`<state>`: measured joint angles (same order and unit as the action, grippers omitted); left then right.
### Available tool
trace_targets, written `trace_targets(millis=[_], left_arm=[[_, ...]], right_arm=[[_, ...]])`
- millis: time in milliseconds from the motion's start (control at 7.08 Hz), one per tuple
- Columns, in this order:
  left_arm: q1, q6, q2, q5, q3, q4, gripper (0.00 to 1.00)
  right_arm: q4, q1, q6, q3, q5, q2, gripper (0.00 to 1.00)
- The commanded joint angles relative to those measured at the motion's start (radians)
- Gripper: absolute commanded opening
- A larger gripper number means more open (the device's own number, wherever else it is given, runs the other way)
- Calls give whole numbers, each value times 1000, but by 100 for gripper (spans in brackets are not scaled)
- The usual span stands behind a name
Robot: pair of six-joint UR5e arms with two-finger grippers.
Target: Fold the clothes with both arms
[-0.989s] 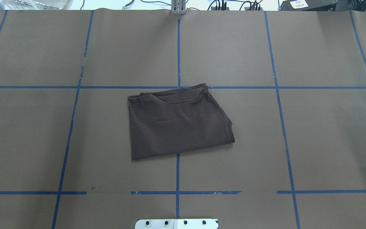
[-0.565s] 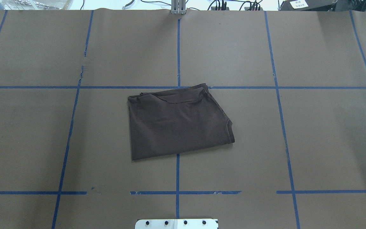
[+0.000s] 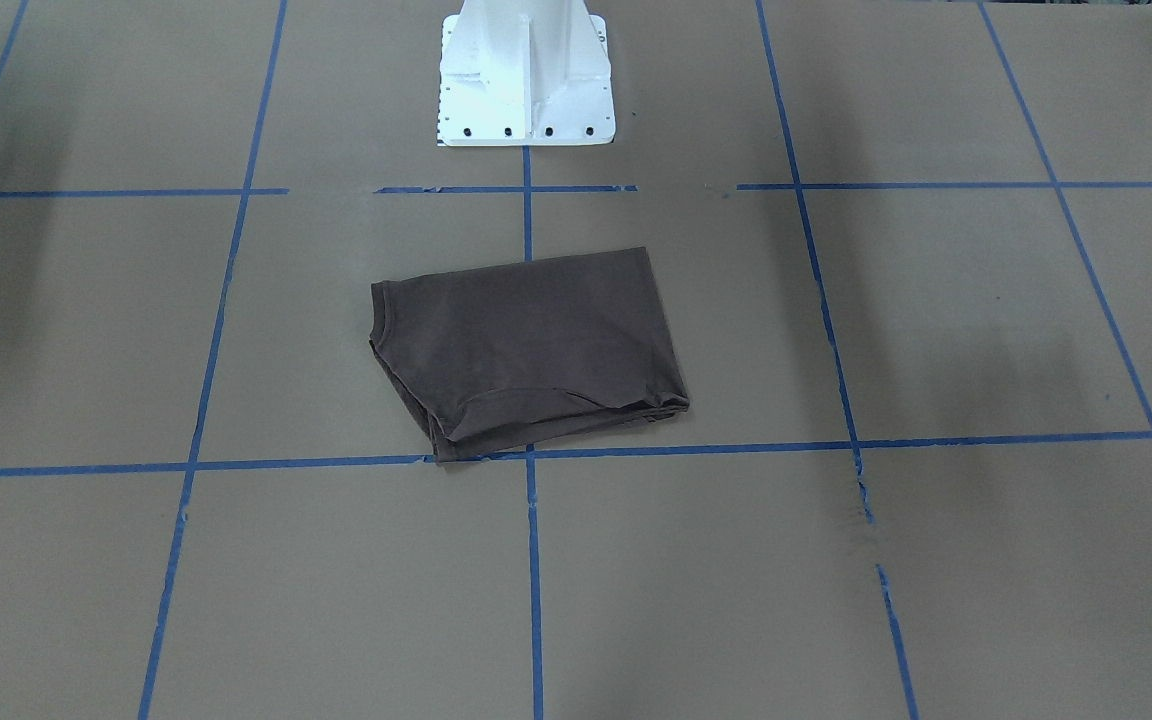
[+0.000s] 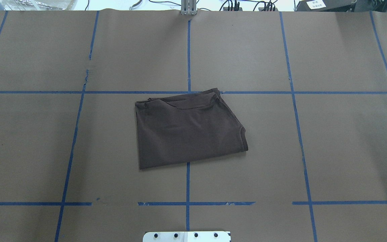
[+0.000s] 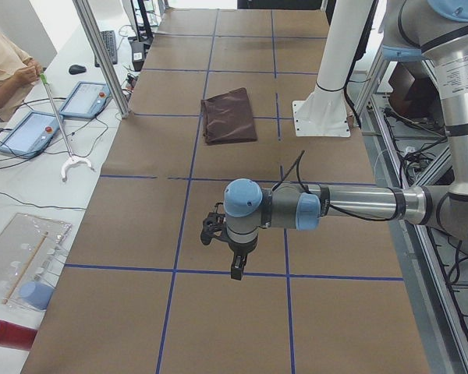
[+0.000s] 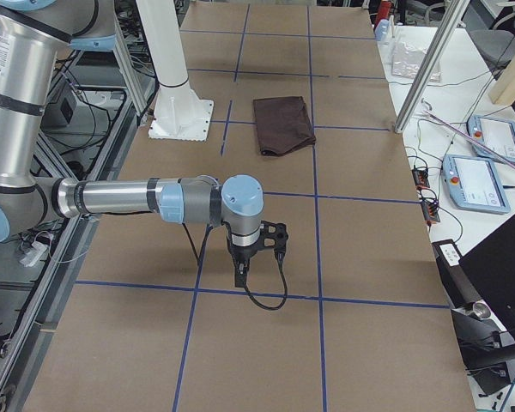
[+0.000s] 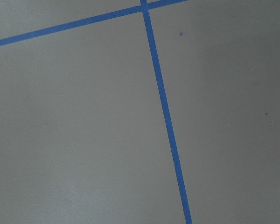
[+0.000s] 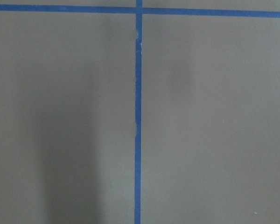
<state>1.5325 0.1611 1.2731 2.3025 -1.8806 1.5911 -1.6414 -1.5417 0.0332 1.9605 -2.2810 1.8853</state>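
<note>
We find the folded dark brown T-shirt (image 4: 188,129) flat at the middle of the table (image 4: 341,151), just ahead of the white pedestal (image 3: 524,70), its longer side running across from the robot's left to right. The left gripper (image 5: 235,269) and right gripper (image 6: 239,273) hang over bare table well apart from it toward opposite ends. Neither is clearly nearer, so we judge each must travel inward; whether their jaws stand apart or together we cannot tell.
</note>
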Motion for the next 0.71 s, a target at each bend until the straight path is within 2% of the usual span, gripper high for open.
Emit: trace_targets(millis=[0,565], left_arm=[[0,0,0,0,0,0,100],[0,0,8,0,0,1,100]], right_arm=[[0,0,1,0,0,0,100],[-1,0,2,0,0,0,100]])
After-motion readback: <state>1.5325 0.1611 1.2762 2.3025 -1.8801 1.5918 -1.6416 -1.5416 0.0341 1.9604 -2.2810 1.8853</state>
